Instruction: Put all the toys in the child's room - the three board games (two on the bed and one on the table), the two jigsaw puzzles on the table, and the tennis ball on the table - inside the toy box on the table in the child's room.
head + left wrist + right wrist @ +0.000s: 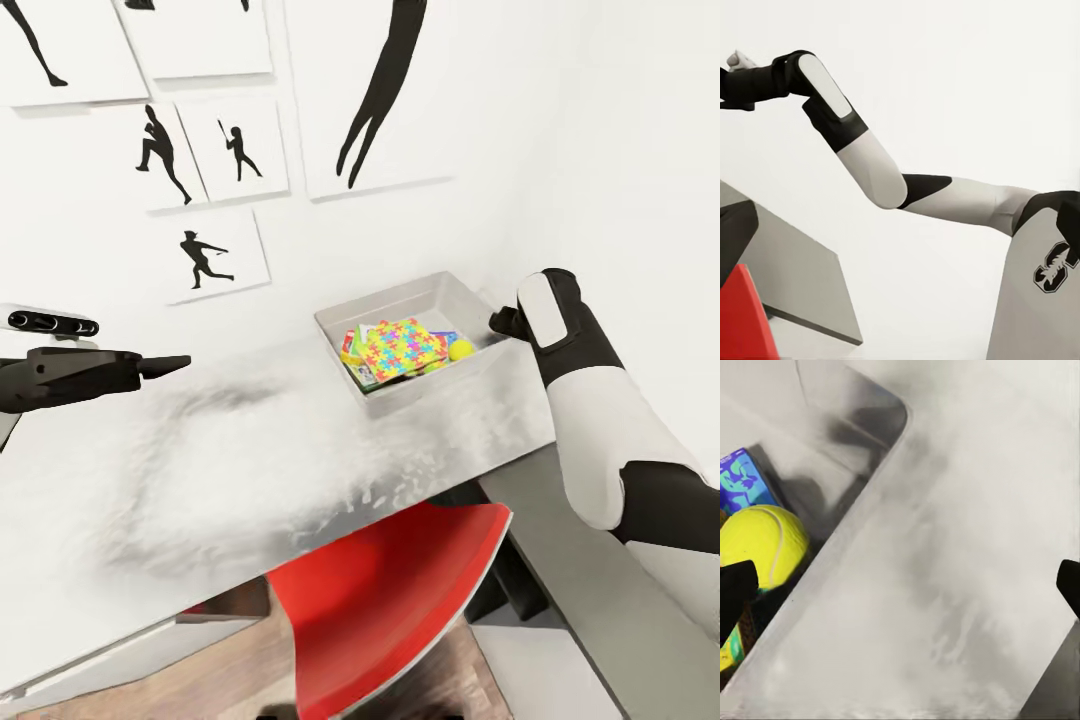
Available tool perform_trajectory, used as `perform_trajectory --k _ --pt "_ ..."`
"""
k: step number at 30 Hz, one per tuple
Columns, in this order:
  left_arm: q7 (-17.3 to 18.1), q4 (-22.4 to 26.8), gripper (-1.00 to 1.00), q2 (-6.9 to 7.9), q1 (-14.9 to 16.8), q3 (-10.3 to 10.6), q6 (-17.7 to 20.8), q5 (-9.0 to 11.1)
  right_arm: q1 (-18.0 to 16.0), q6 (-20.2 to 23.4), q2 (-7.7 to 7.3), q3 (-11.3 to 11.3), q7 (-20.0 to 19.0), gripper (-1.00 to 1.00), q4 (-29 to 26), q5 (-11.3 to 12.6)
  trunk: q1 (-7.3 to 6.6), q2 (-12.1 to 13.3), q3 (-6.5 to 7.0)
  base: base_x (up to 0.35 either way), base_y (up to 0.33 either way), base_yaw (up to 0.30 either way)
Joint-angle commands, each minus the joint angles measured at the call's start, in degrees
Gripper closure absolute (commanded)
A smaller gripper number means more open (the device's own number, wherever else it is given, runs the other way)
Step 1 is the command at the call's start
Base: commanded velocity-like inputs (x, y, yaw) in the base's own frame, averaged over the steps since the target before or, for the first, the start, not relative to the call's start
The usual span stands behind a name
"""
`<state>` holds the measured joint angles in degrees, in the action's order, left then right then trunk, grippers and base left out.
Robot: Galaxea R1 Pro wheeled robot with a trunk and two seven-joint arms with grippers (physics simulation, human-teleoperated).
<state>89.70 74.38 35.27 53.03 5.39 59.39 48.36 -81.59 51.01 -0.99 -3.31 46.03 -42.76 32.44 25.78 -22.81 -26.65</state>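
head view: the toy box [425, 300] sits on the table [200, 470], a jigsaw puzzle [402, 347] and the tennis ball [461, 349] inside; the right gripper [503, 321] is at its rim, far nearer than the left gripper [170, 366], whose state i cannot tell.

right wrist view: fingers [736, 589] spread wide and empty, the ball beside one tip.

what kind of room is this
Probably a child's room or playroom: black sports silhouette pictures hang on the white wall, and a grey toy box on the table holds a jigsaw puzzle and tennis ball.
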Motion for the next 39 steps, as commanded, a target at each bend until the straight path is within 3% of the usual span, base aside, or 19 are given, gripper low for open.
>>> perform_trajectory --k 1,16,39 --pt "0.30 -0.02 -1.00 0.06 0.06 0.13 0.61 0.04 -0.06 0.12 0.04 0.03 0.55 -1.00 -0.04 0.58 0.00 -0.10 -0.01 -0.310 0.099 -0.145" --pt "0.30 -0.02 -1.00 0.06 0.06 0.09 0.61 0.03 -0.06 0.14 0.29 0.06 0.55 -1.00 -0.04 0.29 0.00 -0.10 1.25 -0.282 0.111 -0.145" --pt "0.30 -0.17 -1.00 0.06 0.06 0.14 0.61 -0.17 0.28 0.39 0.04 0.07 0.39 -1.00 -0.26 0.57 0.00 -0.10 3.19 -0.017 0.006 -0.145"
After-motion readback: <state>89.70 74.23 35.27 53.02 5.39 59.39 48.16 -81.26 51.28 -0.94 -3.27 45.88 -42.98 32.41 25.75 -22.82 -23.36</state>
